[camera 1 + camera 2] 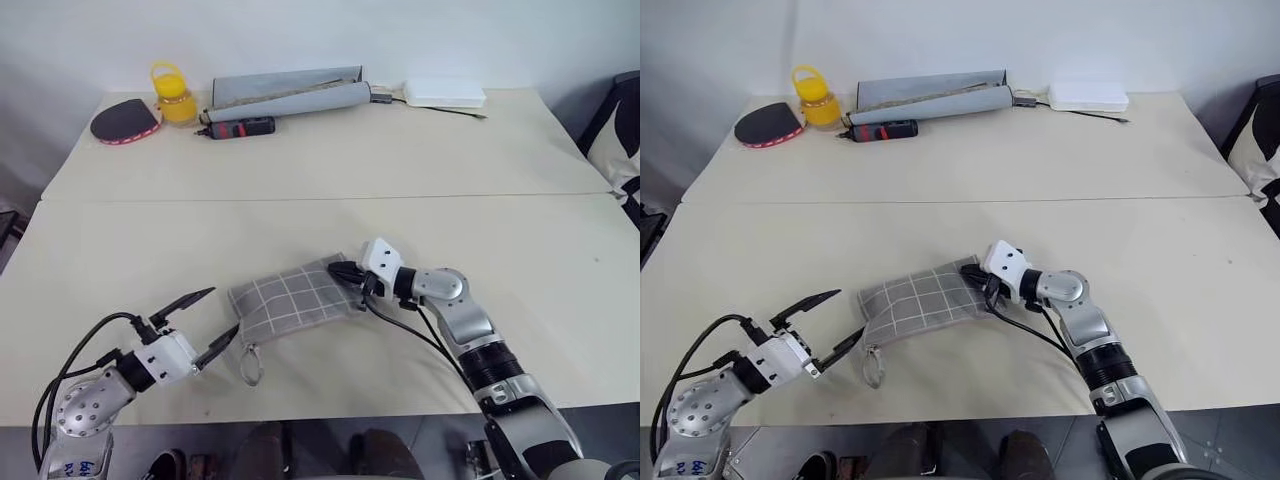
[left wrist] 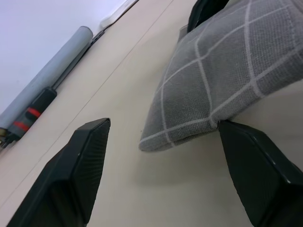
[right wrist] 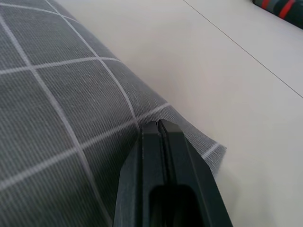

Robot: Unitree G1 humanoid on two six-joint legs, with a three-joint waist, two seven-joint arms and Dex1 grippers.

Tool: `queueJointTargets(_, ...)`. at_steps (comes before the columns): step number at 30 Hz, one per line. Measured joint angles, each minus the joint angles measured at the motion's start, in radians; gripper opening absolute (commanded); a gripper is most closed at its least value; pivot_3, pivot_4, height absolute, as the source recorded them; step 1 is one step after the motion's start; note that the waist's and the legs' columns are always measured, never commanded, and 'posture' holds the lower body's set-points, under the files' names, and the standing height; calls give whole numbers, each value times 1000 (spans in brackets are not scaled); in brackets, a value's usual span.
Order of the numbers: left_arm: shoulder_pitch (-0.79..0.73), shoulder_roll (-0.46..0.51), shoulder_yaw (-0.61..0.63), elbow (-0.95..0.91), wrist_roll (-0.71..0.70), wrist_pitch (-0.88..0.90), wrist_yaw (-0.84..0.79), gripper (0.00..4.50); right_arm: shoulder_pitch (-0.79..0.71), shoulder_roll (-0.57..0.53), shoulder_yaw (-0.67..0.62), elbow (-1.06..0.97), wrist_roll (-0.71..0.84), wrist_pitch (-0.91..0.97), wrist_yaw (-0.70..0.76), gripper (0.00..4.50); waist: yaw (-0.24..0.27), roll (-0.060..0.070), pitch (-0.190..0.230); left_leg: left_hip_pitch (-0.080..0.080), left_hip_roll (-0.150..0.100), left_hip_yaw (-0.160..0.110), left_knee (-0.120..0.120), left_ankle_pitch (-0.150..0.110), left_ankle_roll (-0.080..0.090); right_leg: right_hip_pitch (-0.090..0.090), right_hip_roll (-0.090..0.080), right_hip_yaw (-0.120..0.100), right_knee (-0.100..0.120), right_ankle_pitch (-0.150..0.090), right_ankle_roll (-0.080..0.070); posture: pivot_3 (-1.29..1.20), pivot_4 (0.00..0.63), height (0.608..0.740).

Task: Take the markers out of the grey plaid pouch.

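The grey plaid pouch point(image 1: 295, 298) lies flat near the table's front edge, its thin cord loop point(image 1: 250, 368) hanging off the near left corner. My left gripper point(image 1: 225, 311) is open at that left end, and its fingers point(image 2: 80, 161) flank the pouch's corner point(image 2: 189, 118); one finger touches the fabric. My right gripper point(image 1: 347, 275) is shut at the pouch's right end, its closed fingertips point(image 3: 158, 142) lying against the plaid fabric near the corner. The markers are hidden.
Along the table's far edge stand a long plain-grey rolled case point(image 1: 290, 95), a red-and-black tool point(image 1: 240, 127), a yellow container point(image 1: 175, 98), a dark paddle with a red rim point(image 1: 125, 121) and a white box point(image 1: 445, 93). A seam point(image 1: 320, 197) crosses the tabletop.
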Motion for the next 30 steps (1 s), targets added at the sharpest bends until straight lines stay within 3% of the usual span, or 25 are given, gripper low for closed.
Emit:
queueJointTargets(3, 1, 19, -11, 0, 9, -8, 2, 1999, 10, 0, 0, -11, 2, 3, 0, 0, -1, 0, 0, 0, 0, 0, 0, 0, 0, 0, 0, 0, 0, 0, 0, 0, 150, 740)
queueJointTargets(17, 112, 97, 10, 1, -18, -74, 7, 1999, 19, -1, 0, -31, 9, 18, 6, 0, -2, 0, 0, 0, 1, 0, 0, 0, 0, -1, 0, 1, 0, 0, 0, 0, 150, 740)
queueJointTargets(30, 13, 81, -40, 58, 67, -95, 78, 1999, 19, -10, -1, -31, 11, 21, 17, 0, -2, 0, 0, 0, 1, 1, 0, 0, 0, -2, 0, 1, 1, 0, 0, 0, 150, 740)
